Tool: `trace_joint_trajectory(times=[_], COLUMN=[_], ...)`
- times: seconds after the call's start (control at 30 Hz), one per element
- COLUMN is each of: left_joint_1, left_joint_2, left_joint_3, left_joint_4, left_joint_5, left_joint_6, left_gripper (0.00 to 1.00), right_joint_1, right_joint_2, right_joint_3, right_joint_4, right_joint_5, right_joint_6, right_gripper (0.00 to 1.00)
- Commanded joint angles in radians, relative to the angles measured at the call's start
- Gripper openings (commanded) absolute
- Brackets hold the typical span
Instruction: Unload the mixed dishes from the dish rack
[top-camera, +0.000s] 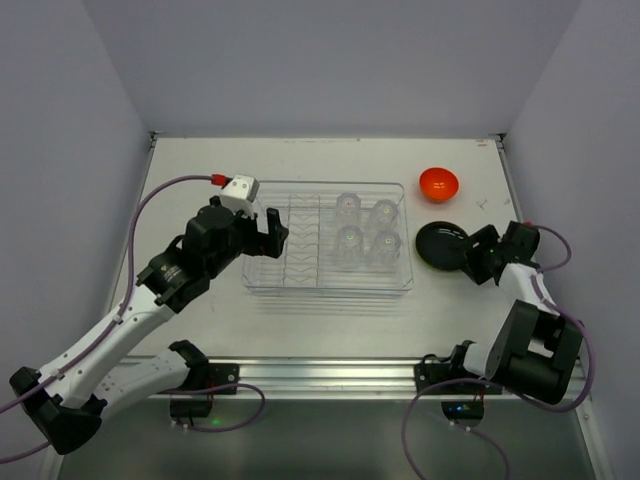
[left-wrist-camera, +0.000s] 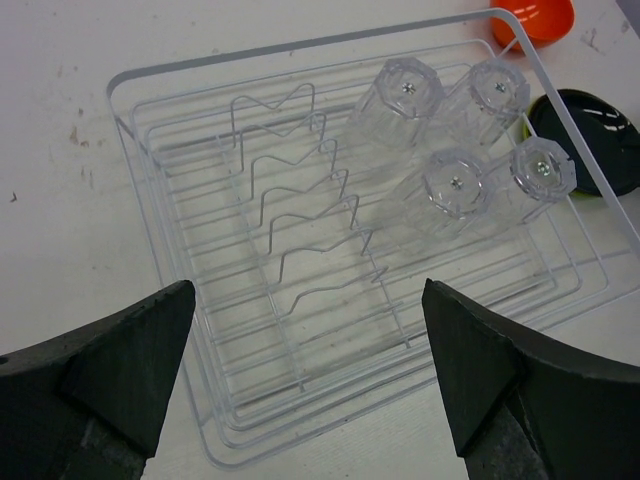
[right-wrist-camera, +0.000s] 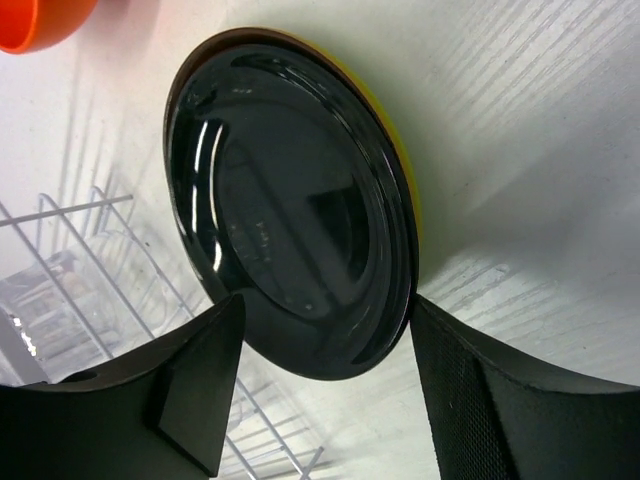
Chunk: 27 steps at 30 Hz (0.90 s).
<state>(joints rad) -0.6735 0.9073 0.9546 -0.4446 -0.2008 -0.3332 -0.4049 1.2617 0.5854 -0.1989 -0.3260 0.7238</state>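
The clear dish rack (top-camera: 296, 262) lies mid-table. Several clear tumblers (top-camera: 365, 230) stand upside down in its right half; they also show in the left wrist view (left-wrist-camera: 455, 185). The orange-red bowl (top-camera: 438, 184) sits on the table beyond the rack's right end. The black plate (top-camera: 440, 245) lies right of the rack on top of the yellow-green plate (right-wrist-camera: 402, 160), of which only a rim shows. My left gripper (top-camera: 268, 232) is open and empty over the rack's left end (left-wrist-camera: 215, 420). My right gripper (right-wrist-camera: 325, 325) is open, its fingers on either side of the black plate's (right-wrist-camera: 290, 210) near edge.
The rack's left half holds only wavy wire dividers (left-wrist-camera: 300, 210). Grey walls close the table at the back and both sides. A metal rail (top-camera: 330, 372) runs along the near edge by the arm bases.
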Motion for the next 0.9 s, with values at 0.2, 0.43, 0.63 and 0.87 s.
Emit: trace_joint_trajectory(times=[0.2,0.43,0.63,0.87], left_joint_1=[0.006,0.006,0.005,-0.066], left_joint_2=[0.068,0.103,0.234,0.441], left_joint_3=[0.046,0.009,0.131,0.308], left_joint_4=[-0.003,0.141,0.086,0.050], left_joint_5=[0.020,0.147,0.115,-0.038], left_joint_6=[-0.090,-0.128,-0.129,-0.122], left_gripper=[1.00,1.00,1.00,1.00], right_joint_1=[0.139,0.225,0.307,0.324], right_joint_2=[-0.085,-0.067,-0.203,-0.462], right_joint_3=[0.102,0.166,0.214,0.179], right_joint_4=[-0.132,-0.237,-0.321,-0.281], right_joint_5=[0.310,0.479,0.545,0.231], right_joint_6=[-0.086,-0.116,-0.110,-0.121], right_gripper=[0.78,0.92,0.99,0.99])
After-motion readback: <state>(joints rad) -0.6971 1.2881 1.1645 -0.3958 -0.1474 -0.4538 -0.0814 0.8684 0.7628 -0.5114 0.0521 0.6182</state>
